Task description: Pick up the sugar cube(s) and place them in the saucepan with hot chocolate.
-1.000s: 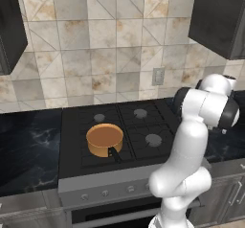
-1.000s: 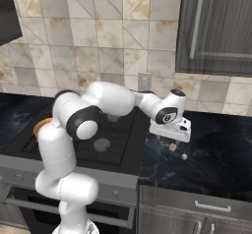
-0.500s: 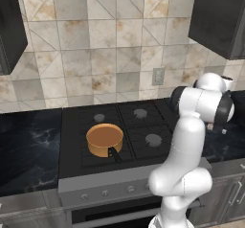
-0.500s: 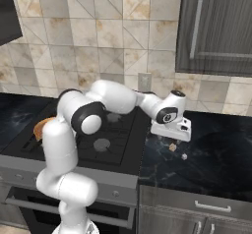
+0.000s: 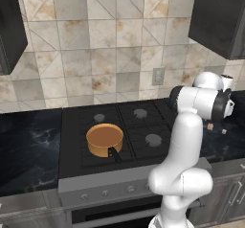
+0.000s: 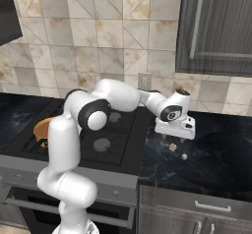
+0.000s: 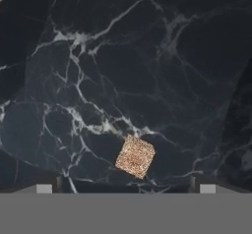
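Left base view: a black stove [image 5: 119,126] sits in a dark marble counter [image 5: 28,145] under a tiled wall [image 5: 95,45]; the saucepan [image 5: 105,140] rests on the front-left burner. Right base view: the gripper [image 6: 175,130] hovers above two sugar cubes [image 6: 173,147] on the counter. Hand view: fingers wide apart, empty, a speckled cube just ahead.

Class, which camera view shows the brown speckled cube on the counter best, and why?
The hand view: the brown cube appears large, speckled, lying free on dark marble. In the right base view it is a speck below the open gripper; in the left base view, a dot.
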